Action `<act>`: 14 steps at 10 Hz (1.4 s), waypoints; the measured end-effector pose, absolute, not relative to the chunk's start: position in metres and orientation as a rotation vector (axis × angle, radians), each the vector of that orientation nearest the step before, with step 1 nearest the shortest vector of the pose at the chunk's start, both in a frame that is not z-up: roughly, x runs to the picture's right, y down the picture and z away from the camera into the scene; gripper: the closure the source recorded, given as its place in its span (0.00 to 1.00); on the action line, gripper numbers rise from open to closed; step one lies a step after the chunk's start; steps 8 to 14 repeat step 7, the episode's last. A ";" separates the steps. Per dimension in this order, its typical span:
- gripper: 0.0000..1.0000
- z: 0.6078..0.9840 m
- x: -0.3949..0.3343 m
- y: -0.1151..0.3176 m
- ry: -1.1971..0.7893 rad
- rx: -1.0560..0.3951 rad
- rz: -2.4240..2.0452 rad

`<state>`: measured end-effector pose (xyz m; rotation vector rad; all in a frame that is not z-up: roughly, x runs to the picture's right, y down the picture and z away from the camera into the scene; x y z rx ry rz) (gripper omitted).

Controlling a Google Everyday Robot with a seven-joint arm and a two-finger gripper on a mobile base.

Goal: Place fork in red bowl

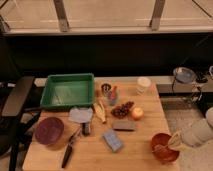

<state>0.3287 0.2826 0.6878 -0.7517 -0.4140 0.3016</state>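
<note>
Pincer: the pincer hangs at the right rim of the red bowl, on a pale arm coming in from the lower right; how far it is open I cannot tell, nor whether it has hold of anything.
Fork: the fork shows as a thin pale line across the red bowl's inside, its right end at the pincer.
Red bowl: stands at the near right corner of the bench, close to both edges.
Bench: pale wood, crowded in the middle.
Left side: a green tray at the back, a maroon bowl near the front left edge, a black-handled tool just right of it.
Middle: a grey cloth, a banana, a metal cup, a bunch of dark grapes, an apple, a grey block and a blue sponge.
Back right: a white cup, standing apart from the rest.
Open room: bare wood lies along the front edge between the blue sponge and the red bowl, and behind the red bowl up to the apple.
Room: a black chair against the left edge, a dark wall behind, window frames above, pale floor to the right.
</note>
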 end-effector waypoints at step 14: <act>0.32 0.671 0.332 0.255 -0.370 -0.681 0.240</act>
